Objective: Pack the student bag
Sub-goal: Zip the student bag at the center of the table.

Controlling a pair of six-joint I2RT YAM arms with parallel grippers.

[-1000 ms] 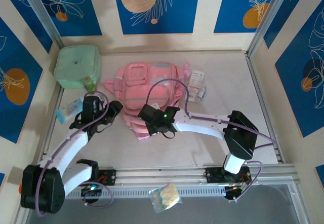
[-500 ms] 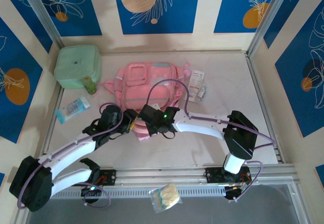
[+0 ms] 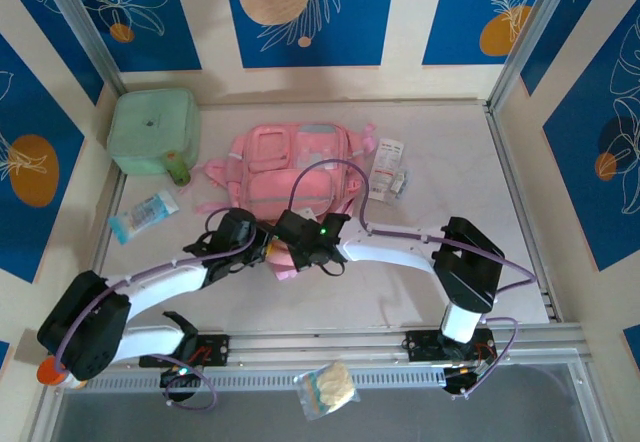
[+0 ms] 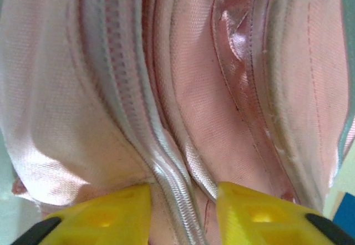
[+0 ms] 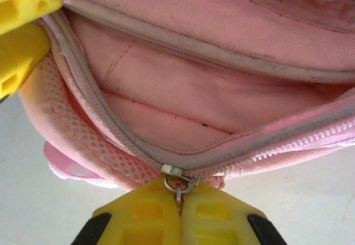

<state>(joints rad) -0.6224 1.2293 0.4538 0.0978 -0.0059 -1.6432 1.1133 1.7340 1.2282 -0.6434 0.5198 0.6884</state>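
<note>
A: The student bag (image 3: 268, 157), a large soft pink fabric backpack with zip pockets, lies flat mid-table. Its mouth is turned to 6 o'clock, toward the arm bases. The zip gapes there and pink lining shows inside.

B: Tools?

A: Right gripper (image 5: 178, 198): jaws fully closed, pinching the small metal zip pull ring (image 5: 178, 184) at the bag's 6 o'clock edge. Left gripper (image 4: 180, 194) is just beside it, toward 7 o'clock. Its yellow jaws are part-way apart, straddling the ridged grey-pink zip edge (image 4: 166, 167). Cannot tell whether they bite the cloth yet.

B: Risks?

A: The ring is thin and the hold small, so a sideways tug could slip it out. If the left has no firm bite, the soft bag may drag with the pull rather than unzip. The left also sits on the zip line itself, so it may block the slider or feed cloth into the teeth. The grippers are very near each other, and a clash is possible if both move. The purple cable (image 3: 332, 160) loops over the bag and could snag.

B: Cargo?

A: Well apart from the mouth: mint-green square soft case (image 3: 153, 127) at 10 o'clock, blue-and-white flat packet (image 3: 145, 212) at 8, white paper sachets (image 3: 388, 169) at 3. The mouth may sag shut before anything arrives.
</note>
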